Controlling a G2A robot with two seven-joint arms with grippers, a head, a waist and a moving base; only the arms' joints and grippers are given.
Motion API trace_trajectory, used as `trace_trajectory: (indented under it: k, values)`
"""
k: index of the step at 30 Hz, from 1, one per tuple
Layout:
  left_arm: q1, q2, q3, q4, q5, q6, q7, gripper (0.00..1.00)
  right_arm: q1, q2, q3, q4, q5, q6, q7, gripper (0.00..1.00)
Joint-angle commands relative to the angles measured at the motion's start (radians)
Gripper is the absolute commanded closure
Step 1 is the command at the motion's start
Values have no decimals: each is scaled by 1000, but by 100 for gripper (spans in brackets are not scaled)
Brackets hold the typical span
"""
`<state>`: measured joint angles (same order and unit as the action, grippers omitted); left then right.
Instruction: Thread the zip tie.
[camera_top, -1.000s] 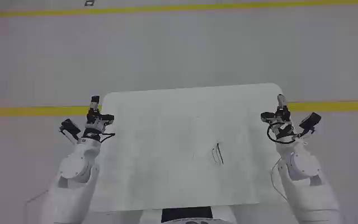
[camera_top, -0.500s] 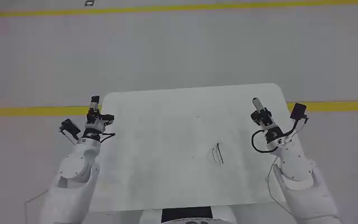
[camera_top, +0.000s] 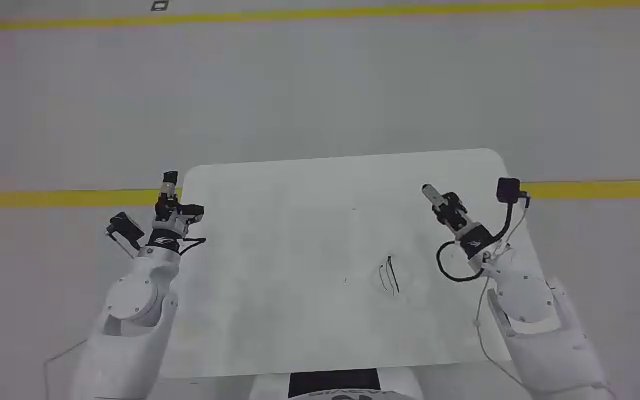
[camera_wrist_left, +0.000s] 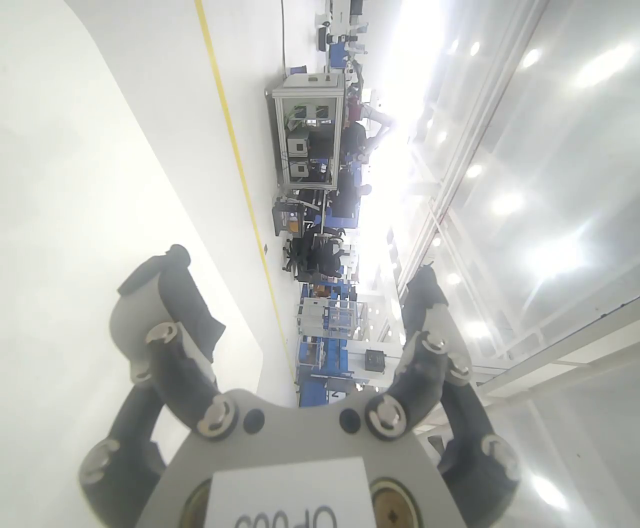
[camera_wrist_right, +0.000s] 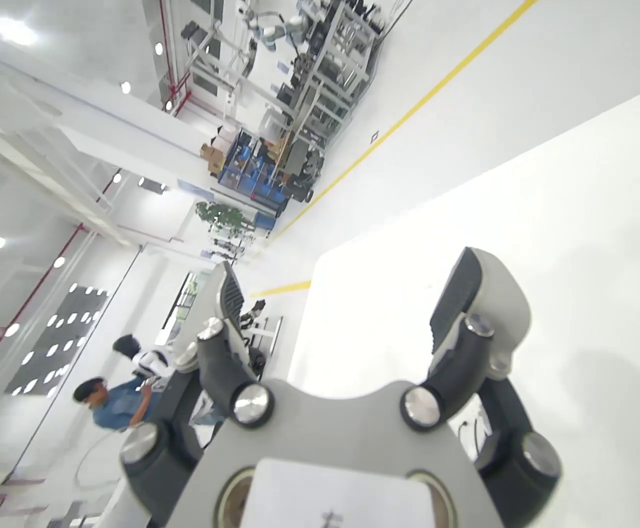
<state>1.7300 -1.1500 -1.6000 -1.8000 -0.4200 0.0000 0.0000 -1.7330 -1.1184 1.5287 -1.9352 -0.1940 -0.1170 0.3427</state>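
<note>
Quick update. Compared w/ the shots from a sec ago, the right gripper (camera_top: 432, 192) isn't out at the right edge of the table (camera_top: 270, 310) anymore. It's in over the tabletop now, pointing toward the far side and angled a bit toward the middle. The left gripper (camera_top: 170, 182) sits in the same spot by the far left corner, no change there. The zip tie (camera_top: 388, 275) hasn't shifted either. It's thin dark strands lying flat on the table, a bit right of center and toward the near side. Might be more than one tie tbh, too thin to tell.

What that means imo: this is just the approach. Nothing's picked up and nothing's threaded, so the task is basically at the start. The right arm is the closer one, but its gripper is farther back on the table than the tie and clearly apart from it. It prob needs to pull back toward the robot and drop down.

Tools: in its wrist cam the right gripper is spread wide, ribbed pads (camera_wrist_right: 449, 295) facing each other w/ only air between, touching nothing. Left gripper is the same deal, spread wide and empty.

Heads up: the tie is super thin and flat on the surface, so pinching it will prob be fiddly.
</note>
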Motion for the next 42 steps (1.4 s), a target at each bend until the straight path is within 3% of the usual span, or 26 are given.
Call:
trace_trajectory:
  k: [1, 10, 18, 27, 30, 36, 42]
  values:
    - [0, 0, 0, 0, 0, 0, 0, 0, -1, 0, 1, 0, -2, -2, 1, 0]
    - [0, 0, 0, 0, 0, 0, 0, 0, 3, 1, 2, -8, -18, -7, 8, 0]
    - [0, 0, 0, 0, 0, 0, 0, 0, 51, 26, 6, -54, -225, -32, 312, 0]
    - [0, 0, 0, 0, 0, 0, 0, 0, 51, 27, 6, -53, -231, -32, 319, 0]
    - [0, 0, 0, 0, 0, 0, 0, 0, 61, 34, -8, -72, -310, -85, 379, 0]
    - [0, 0, 0, 0, 0, 0, 0, 0, 86, 48, -57, -69, -436, -139, 562, 0]
    - [0, 0, 0, 0, 0, 0, 0, 0, 97, 50, -74, -63, -449, -149, 584, 0]
